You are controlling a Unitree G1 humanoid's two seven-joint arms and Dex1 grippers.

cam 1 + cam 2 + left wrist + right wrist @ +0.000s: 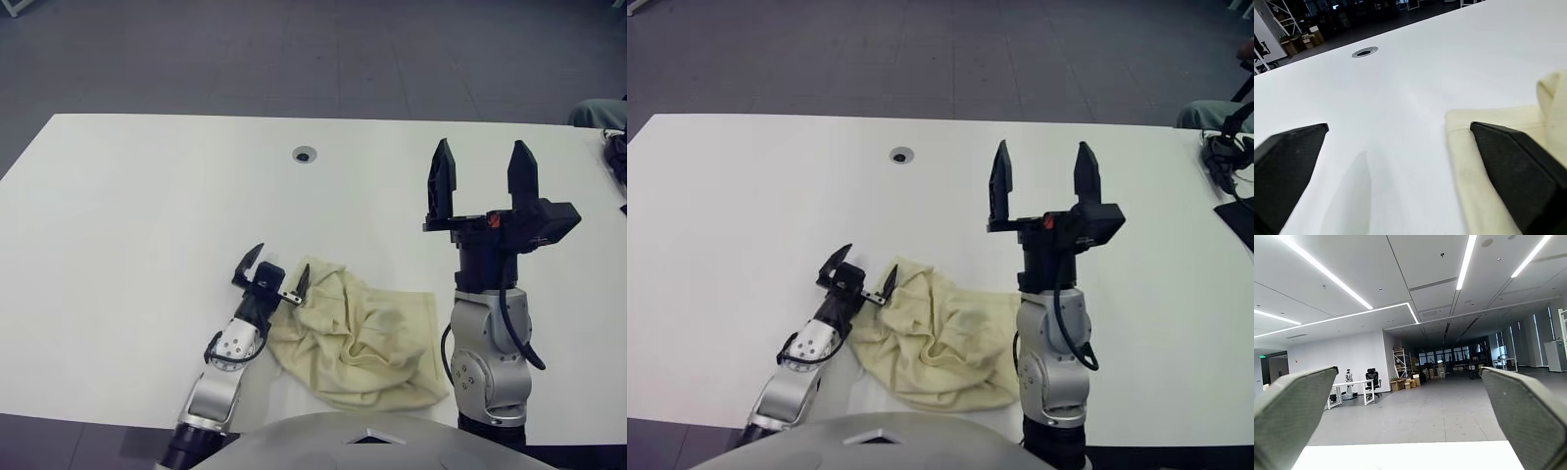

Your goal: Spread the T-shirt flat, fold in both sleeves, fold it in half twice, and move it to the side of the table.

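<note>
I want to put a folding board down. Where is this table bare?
Bare: the white table left of the left gripper, and the far middle around the round cable hole. Crowded: front centre, where the crumpled cream T-shirt lies between that gripper and the raised right gripper.

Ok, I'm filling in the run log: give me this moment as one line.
T-shirt: crumpled on table, not yet spread | left gripper: open, low, one finger at shirt edge | right gripper: open, raised, empty

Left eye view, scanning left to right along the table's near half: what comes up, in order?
left gripper, jaws open → crumpled T-shirt → right gripper, jaws open, pointing up
</note>
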